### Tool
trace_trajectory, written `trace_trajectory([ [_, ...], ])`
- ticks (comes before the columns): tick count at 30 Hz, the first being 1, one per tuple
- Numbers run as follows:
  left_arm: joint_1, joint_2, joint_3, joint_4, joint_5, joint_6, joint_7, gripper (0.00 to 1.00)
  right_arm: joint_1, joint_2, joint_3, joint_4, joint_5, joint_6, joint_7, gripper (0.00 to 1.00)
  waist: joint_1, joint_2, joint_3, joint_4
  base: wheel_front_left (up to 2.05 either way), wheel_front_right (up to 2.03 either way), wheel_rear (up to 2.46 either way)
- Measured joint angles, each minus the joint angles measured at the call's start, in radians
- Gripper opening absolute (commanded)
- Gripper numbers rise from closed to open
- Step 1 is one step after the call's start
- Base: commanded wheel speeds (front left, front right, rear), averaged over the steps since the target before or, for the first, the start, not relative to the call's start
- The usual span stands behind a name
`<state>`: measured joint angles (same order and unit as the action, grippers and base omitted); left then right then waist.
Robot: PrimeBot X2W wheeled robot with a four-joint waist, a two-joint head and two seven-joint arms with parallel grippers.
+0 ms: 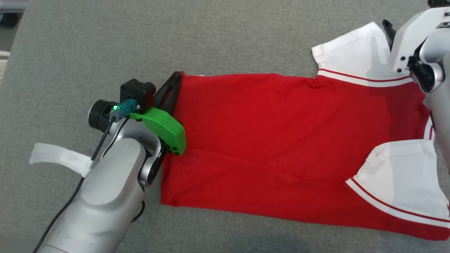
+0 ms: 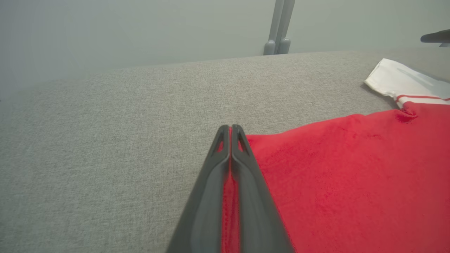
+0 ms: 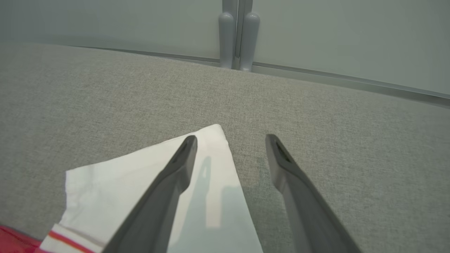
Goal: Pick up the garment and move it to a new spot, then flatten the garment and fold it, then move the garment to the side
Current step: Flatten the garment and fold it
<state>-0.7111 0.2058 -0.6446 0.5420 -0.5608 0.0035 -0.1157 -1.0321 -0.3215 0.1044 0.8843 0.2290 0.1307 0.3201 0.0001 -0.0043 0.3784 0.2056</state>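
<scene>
The garment [image 1: 281, 140] is a red shirt with white, red-striped sleeves, spread across the grey fabric table [image 1: 175, 42]. My left gripper [image 1: 177, 75] is shut on the far corner of its hem at the left end. In the left wrist view red cloth [image 2: 351, 175] shows pinched between the closed fingers [image 2: 231, 130]. My right gripper [image 3: 230, 140] hangs open just above the far white sleeve [image 3: 211, 196], one finger over the sleeve, the other over bare table. In the head view one right finger [image 1: 387, 30] pokes out past the white arm housing at the top right.
A strip of white tape [image 1: 59, 158] hangs off my left forearm at the lower left. Grey wall panels with a double post [image 3: 239, 38] rise behind the table's far edge. Bare grey table stretches left of and beyond the garment.
</scene>
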Motion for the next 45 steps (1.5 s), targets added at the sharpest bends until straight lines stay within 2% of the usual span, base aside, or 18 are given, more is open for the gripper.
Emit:
trace_trajectory([
  [7,-0.019,-0.009,-0.005,-0.021,0.005,0.014,-0.009,0.0,-0.09,0.003,-0.037,0.141,-0.058,0.0,-0.011,1.0,0.0001,0.0,0.076,0.048,0.0,0.0,0.0],
  [14,-0.028,-0.012,-0.01,-0.017,0.006,0.014,-0.009,0.0,-0.144,0.012,-0.039,0.219,-0.082,0.0,-0.024,1.0,0.0001,0.0,0.109,0.071,0.0,0.0,0.0],
  [16,-0.03,-0.011,-0.011,-0.015,0.006,0.014,-0.009,0.0,-0.153,0.014,-0.027,0.233,-0.093,0.0,-0.031,0.44,0.0001,0.0,0.109,0.067,0.0,0.0,0.0],
  [18,-0.032,-0.008,-0.011,-0.012,0.006,0.014,-0.009,0.0,-0.161,0.02,-0.013,0.246,-0.103,0.001,-0.036,0.17,0.0001,0.0,0.108,0.061,0.0,0.0,0.0],
  [19,-0.033,-0.007,-0.012,-0.011,0.006,0.014,-0.009,0.0,-0.162,0.024,-0.008,0.252,-0.103,0.001,-0.04,0.0,0.0,0.0,0.107,0.057,0.0,0.0,0.0],
  [25,-0.037,0.004,-0.009,0.0,0.001,0.019,-0.009,0.0,-0.165,0.033,0.012,0.278,-0.114,0.001,-0.089,0.0,0.0,0.0,0.095,0.034,0.0,0.0,0.0],
  [32,-0.029,0.031,0.005,0.034,-0.018,0.024,-0.01,0.0,-0.153,0.061,0.078,0.262,-0.036,0.001,-0.176,0.0,0.0,0.0,0.052,-0.01,0.0,0.0,0.0],
  [38,-0.01,0.051,0.017,0.055,-0.037,0.024,-0.009,0.0,-0.075,0.053,0.172,0.17,0.075,0.001,-0.238,0.0,0.0,0.0,0.012,-0.049,0.0,0.0,0.0],
  [45,0.057,0.09,0.024,0.043,-0.054,0.028,-0.015,0.0,0.125,-0.031,0.285,-0.058,0.269,0.001,-0.306,0.0,0.0,0.0,-0.06,-0.107,0.0,0.0,0.0],
])
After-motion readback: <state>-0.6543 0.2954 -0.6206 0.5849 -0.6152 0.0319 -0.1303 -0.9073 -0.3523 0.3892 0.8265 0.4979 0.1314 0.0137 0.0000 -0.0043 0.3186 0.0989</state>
